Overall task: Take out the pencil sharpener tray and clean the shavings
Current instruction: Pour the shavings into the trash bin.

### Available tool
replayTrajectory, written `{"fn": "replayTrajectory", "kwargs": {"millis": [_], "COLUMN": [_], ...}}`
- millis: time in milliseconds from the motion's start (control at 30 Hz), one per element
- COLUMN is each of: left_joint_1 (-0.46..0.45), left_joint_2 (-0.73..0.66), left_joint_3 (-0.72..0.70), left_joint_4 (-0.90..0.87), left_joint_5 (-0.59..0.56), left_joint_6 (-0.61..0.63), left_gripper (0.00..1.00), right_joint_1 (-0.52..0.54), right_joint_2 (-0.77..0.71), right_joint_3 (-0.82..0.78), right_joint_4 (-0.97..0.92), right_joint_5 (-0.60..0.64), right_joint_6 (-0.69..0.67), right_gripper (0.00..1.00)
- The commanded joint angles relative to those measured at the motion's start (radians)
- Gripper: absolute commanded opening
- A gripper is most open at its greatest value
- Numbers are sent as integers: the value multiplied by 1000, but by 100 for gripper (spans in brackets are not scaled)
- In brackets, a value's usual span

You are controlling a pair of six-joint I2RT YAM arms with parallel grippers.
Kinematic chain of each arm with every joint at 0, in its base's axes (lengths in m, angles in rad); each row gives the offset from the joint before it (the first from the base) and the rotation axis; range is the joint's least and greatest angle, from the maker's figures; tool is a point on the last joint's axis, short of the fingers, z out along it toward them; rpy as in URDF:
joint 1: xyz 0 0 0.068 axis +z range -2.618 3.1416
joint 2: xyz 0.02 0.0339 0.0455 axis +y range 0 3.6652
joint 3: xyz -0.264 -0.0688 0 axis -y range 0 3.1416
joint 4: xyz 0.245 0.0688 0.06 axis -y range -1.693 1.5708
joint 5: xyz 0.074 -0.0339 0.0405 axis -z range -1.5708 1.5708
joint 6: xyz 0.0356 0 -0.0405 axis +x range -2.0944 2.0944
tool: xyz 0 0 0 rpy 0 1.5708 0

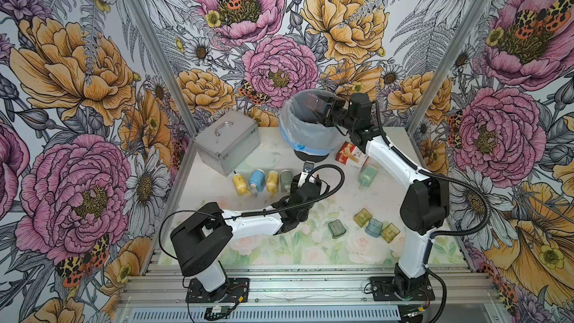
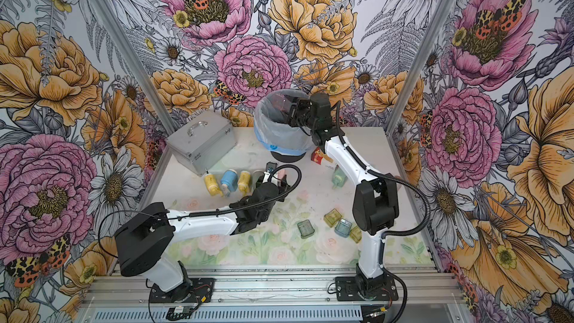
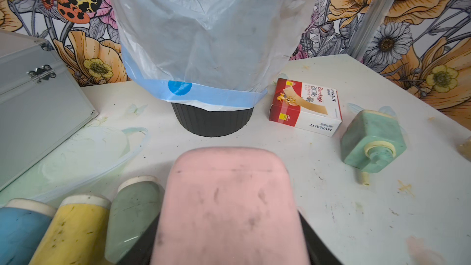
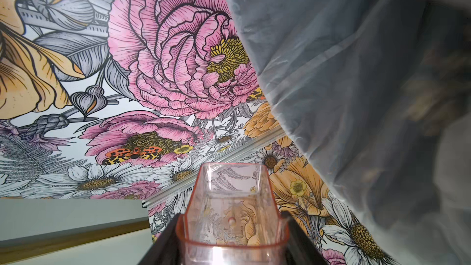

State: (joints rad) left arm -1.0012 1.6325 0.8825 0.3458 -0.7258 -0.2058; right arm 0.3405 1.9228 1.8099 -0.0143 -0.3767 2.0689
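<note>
Your right claw (image 1: pixel 323 110) had the clear pink tray (image 1: pixel 314 103) pinched over the lined bin (image 1: pixel 298 133), upper centre of both top views.
Your left claw (image 1: pixel 310 179) was clamped on the pink sharpener (image 3: pixel 229 207), centre frame, just right of the row of four sharpeners (image 1: pixel 257 180) lying on the tabletop (image 1: pixel 341 194). The tray sat close beside the bin liner in the right wrist view. A few dark shavings (image 3: pixel 318 177) speckled the tabletop below the bandage box (image 3: pixel 305 105).
</note>
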Motion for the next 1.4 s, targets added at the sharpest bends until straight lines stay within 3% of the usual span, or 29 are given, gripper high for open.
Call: {"fn": "replayTrajectory", "kwargs": {"millis": [0,500,1067,1367], "left_joint_1": [-8,6,90,99], "left_joint_2": [14,160,290,336], "left_joint_3": [-2,-3,25,41], "left_joint_4": [50,244,347,364], "left_joint_5": [-72,-114,-11,13], "left_joint_6": [-4,48,10,-17], "left_gripper": [4,6,8,9], "right_joint_1": [-8,-14,-12,-17], "right_joint_2": [-36,-3,1,-62], "right_joint_3": [81,181,252,197], "right_joint_4": [-182,-395,-389,-369], "right_joint_5": [9,28,-64,-102], "right_joint_6": [-56,-177,-326,-414], "right_gripper": [47,46,46,46]}}
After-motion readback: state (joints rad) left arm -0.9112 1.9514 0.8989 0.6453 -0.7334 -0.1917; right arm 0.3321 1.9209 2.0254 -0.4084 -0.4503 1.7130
